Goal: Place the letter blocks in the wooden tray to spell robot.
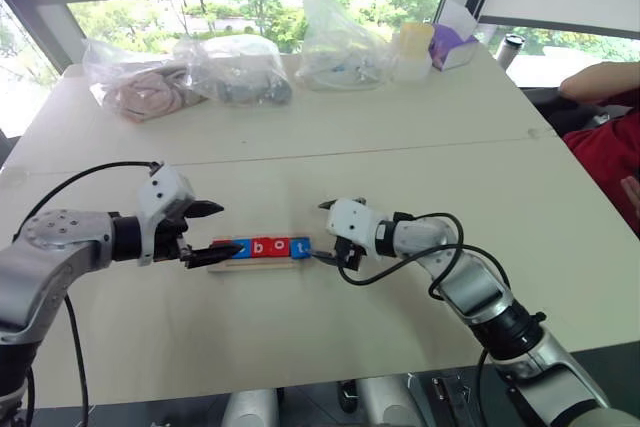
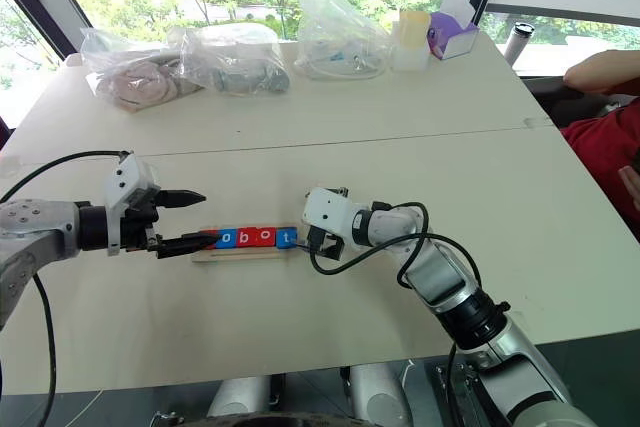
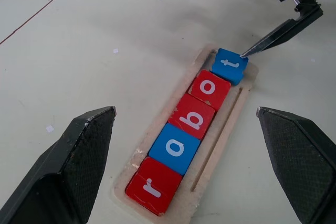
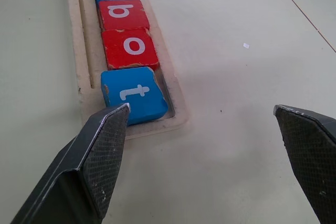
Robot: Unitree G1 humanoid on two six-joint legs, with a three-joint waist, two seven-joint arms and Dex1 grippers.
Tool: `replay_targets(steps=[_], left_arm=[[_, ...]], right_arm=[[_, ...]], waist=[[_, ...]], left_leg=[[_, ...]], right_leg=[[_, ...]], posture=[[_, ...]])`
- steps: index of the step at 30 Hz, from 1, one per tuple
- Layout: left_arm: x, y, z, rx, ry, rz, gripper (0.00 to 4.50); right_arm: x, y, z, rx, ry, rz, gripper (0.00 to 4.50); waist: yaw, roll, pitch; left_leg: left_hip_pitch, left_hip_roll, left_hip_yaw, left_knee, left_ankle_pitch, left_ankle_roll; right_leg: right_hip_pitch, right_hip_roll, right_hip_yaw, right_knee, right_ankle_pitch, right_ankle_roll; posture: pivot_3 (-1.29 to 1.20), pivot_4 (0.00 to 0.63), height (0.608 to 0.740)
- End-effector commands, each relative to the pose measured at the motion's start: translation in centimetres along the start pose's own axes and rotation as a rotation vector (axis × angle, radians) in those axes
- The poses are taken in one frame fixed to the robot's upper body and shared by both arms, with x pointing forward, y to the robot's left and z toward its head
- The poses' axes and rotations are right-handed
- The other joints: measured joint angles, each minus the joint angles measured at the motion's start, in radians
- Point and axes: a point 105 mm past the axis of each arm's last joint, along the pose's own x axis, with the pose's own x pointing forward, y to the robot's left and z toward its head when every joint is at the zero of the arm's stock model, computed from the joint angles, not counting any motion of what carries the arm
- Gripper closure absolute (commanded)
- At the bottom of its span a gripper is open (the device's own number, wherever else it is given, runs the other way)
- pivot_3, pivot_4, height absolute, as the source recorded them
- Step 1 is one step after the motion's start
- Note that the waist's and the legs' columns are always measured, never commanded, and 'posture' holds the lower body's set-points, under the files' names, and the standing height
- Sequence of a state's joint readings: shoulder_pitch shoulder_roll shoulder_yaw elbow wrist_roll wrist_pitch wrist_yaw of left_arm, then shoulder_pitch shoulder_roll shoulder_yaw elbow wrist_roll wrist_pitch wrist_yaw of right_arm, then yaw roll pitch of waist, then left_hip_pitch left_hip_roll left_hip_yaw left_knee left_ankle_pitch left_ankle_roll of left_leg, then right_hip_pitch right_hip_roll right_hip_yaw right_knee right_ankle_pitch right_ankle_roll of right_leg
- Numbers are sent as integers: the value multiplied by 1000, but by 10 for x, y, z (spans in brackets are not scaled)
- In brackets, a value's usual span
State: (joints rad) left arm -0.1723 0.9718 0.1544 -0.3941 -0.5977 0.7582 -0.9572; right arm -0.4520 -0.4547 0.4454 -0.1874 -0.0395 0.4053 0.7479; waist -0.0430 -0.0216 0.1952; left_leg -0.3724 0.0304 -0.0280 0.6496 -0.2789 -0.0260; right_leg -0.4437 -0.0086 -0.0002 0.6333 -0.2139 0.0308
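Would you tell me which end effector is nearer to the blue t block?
The right end effector: one fingertip sits at the blue t block's corner. The left end effector is open at the tray's opposite end, by the r.

A pale tabletop (image 1: 420,97) (seam across the middle) is set against wide windows (image 1: 250,12) with green trees outside. Daylight is let in. Clear plastic bags (image 1: 235,69) and a purple tissue box (image 1: 455,45) are lined along the far edge.

Red and blue letter blocks (image 3: 183,148) with white letters in light-wood tray (image 3: 222,145)
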Motion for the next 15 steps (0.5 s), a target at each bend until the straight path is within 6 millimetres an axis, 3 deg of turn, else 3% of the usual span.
replay_targets(steps=[1,7,11,15], left_arm=[[-2,0,8,35,-14,10,0],[-2,-1,7,32,-15,13,0],[-2,-1,6,31,-14,14,0],[-1,-1,6,31,-16,12,0]], right_arm=[[5,-3,8,-16,-28,-20,51],[6,-9,14,-19,-48,-46,51],[-7,-11,25,-34,-89,-37,51],[-15,-1,34,-25,-122,21,51]], waist=[[0,0,0],[1,0,0],[3,0,0],[3,0,0]], left_leg=[[0,0,0,0,0,0],[0,0,0,0,0,0],[0,0,0,0,0,0],[0,0,0,0,0,0]], right_leg=[[0,0,0,0,0,0],[0,0,0,0,0,0],[0,0,0,0,0,0],[0,0,0,0,1,1]], posture=[[0,150,740],[0,150,740],[0,150,740],[0,150,740]])
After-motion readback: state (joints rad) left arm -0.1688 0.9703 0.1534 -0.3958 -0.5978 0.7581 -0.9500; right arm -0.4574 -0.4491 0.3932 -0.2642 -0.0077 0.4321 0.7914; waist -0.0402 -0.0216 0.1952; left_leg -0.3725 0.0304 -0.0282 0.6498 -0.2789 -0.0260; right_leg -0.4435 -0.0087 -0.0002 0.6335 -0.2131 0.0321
